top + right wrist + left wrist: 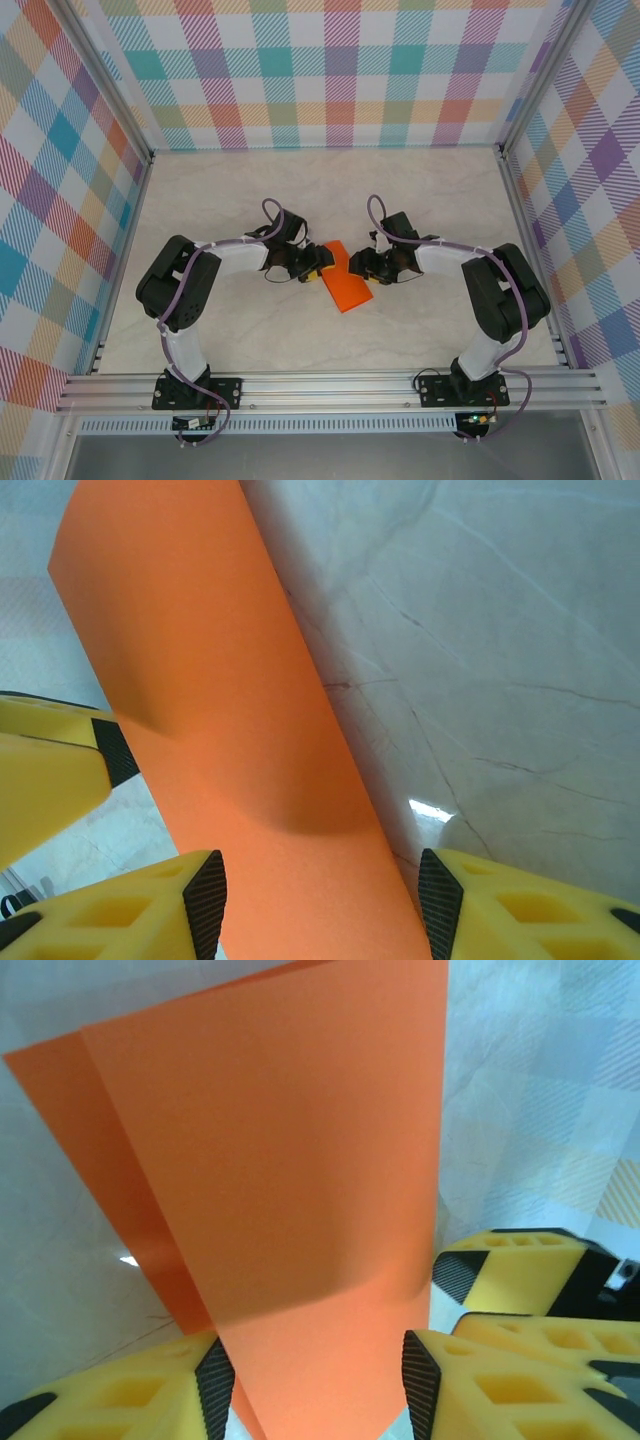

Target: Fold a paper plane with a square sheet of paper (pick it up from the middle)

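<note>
The square sheet of paper [346,283], bright orange and folded into a narrower strip, lies at the table's middle between my two grippers. My left gripper [318,262] reaches it from the left. In the left wrist view the paper [300,1160] shows two layers and spans the whole gap of that gripper [310,1385], edge to edge between the black pads, jaws apart. My right gripper [360,268] comes in from the right. In the right wrist view the paper [220,710] runs between the spread jaws of that gripper [320,900], with bare table left beside the right pad.
The marble-look tabletop [420,200] is bounded by checked walls and an aluminium rail [330,385] at the near edge. The two grippers' yellow fingers nearly meet over the paper: the right gripper's finger [520,1270] shows in the left wrist view, the left gripper's finger [50,780] in the right.
</note>
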Available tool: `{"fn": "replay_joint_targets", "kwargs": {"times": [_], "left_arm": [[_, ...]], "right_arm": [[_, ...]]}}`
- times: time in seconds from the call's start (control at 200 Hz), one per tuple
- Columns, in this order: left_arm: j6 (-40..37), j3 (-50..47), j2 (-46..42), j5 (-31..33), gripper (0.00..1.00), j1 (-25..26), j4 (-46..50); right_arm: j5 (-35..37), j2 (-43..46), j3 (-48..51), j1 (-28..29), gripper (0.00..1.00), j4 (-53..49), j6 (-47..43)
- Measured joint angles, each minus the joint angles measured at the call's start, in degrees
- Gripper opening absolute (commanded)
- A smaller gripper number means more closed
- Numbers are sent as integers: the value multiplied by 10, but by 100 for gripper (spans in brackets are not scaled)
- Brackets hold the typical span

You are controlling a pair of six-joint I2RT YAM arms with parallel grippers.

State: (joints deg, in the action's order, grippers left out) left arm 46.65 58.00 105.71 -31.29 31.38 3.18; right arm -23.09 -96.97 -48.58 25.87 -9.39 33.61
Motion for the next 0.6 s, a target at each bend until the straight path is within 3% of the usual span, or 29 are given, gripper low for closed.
{"fn": "replay_joint_targets", "kwargs": {"times": [0.205, 0.6], "left_arm": [[17, 0, 0, -13, 35, 0, -28], [11, 9, 11, -22, 25, 0, -17]], "right_arm": [[-19, 0, 18, 0, 55, 21, 4], [-61, 49, 84, -5, 55, 58, 36]]}}
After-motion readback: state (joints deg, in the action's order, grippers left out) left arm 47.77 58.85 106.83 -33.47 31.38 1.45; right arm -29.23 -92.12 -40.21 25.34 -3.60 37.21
